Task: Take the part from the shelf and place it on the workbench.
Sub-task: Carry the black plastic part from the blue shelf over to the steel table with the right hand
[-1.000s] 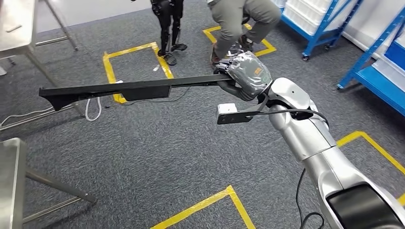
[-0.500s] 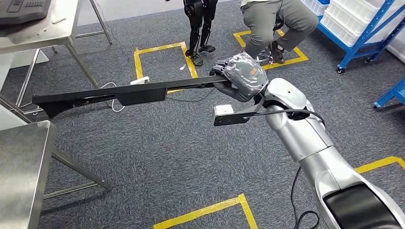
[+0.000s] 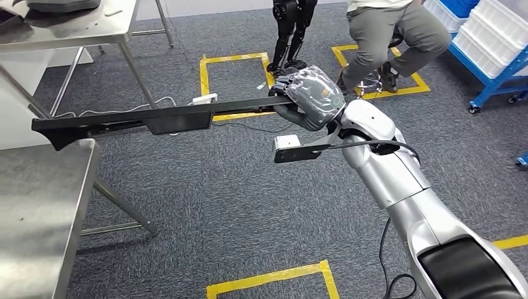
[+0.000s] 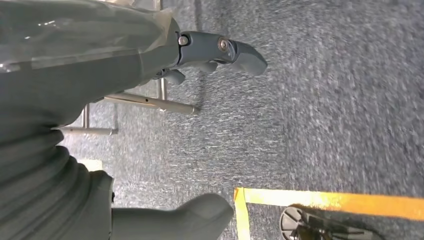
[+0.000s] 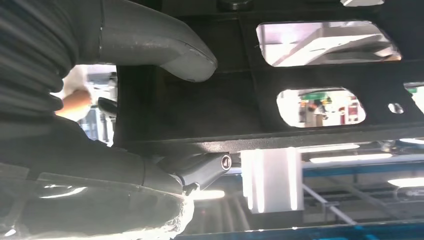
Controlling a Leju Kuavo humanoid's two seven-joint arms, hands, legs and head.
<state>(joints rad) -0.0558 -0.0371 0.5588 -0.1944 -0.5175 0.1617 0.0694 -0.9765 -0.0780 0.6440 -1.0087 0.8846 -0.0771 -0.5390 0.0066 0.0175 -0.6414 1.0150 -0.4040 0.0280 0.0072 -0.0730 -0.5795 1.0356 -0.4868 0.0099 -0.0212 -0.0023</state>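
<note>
The part [image 3: 155, 118] is a long, flat black bar with cut-outs, held level above the grey carpet. My right hand [image 3: 311, 99], wrapped in a clear cover, grips its right end. The bar's far tip [image 3: 47, 129] hangs just over the back corner of the steel workbench [image 3: 37, 205] at lower left. In the right wrist view the thumb [image 5: 160, 45] presses on the black part [image 5: 310, 75] and darker fingers curl under its edge. My left hand [image 4: 75, 100] hangs over the carpet with fingers [image 4: 220, 50] apart and nothing in it.
A second steel table [image 3: 75, 28] stands at the back left. A person [image 3: 386, 37] sits at the back right beside a small black robot's legs [image 3: 289, 31]. Blue racks with white bins [image 3: 492, 43] line the right. Yellow tape [image 3: 274, 277] marks the floor.
The camera has turned left, so the whole scene has slid right and the workbench has come further into view. My right hand still holds the part level.
</note>
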